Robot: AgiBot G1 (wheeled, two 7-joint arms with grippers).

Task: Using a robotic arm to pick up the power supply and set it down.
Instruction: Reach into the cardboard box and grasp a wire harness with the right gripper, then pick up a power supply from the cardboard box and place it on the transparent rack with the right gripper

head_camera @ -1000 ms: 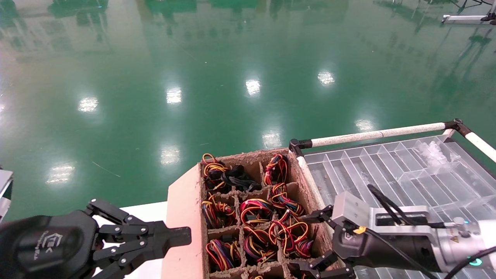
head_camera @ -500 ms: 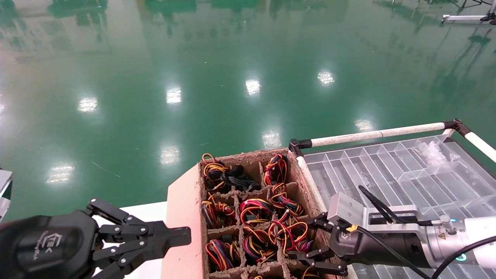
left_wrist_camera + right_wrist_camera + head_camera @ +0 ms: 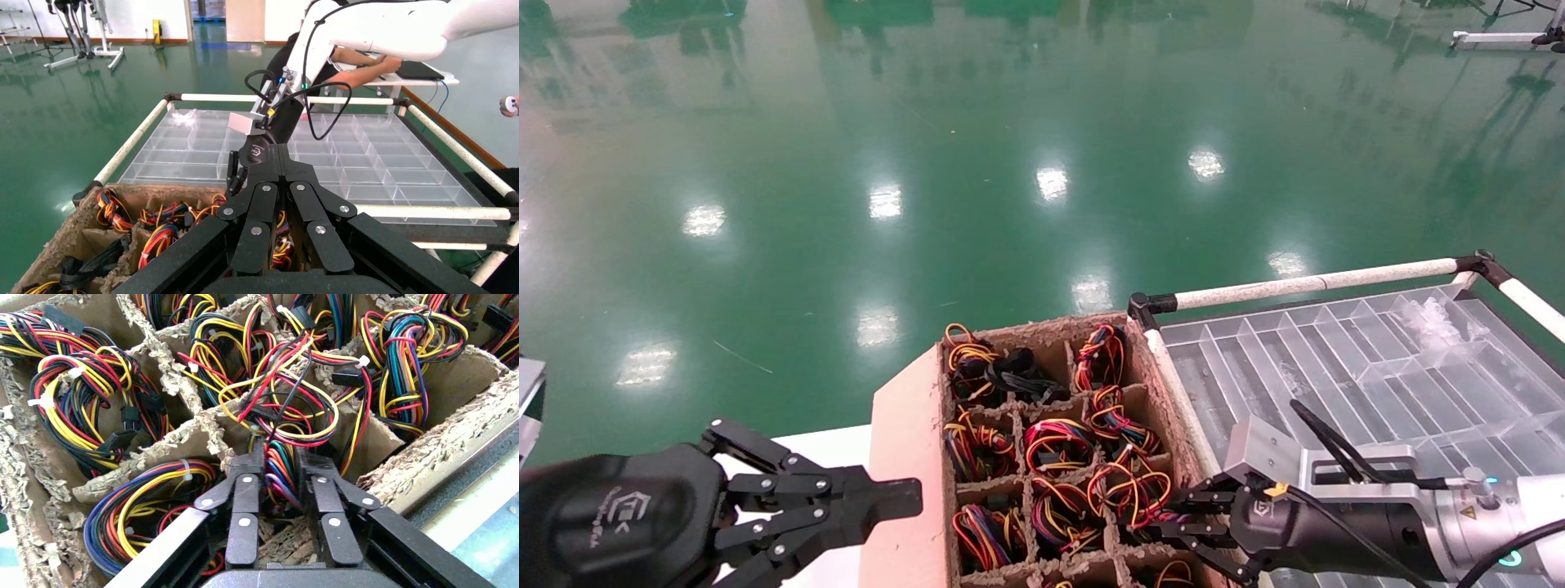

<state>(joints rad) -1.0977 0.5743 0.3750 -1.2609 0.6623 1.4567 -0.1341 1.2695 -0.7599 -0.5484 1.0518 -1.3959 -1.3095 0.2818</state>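
My right gripper (image 3: 1173, 516), the robotic arm at work, reaches into a cell on the right side of the cardboard divider box (image 3: 1042, 328). Its fingers (image 3: 247, 471) are closed on a coiled bundle of red, yellow, orange and purple wires (image 3: 283, 468), the power supply's wiring (image 3: 1130, 490). The power supply's grey body is hidden down in the cell. From the left wrist view, the right gripper (image 3: 235, 176) shows at the box's edge. My left gripper (image 3: 903, 498) hangs shut and empty to the left of the box.
Several other cells hold similar coloured wire bundles (image 3: 987, 535), and one far cell holds black cable (image 3: 1017, 377). A clear compartment tray (image 3: 1336, 351) framed by white pipe rails (image 3: 1312, 283) lies right of the box. Green floor lies beyond.
My right gripper moved down into the box cell and its fingers went from wide open to closed on the wire bundle. The left arm has not moved.
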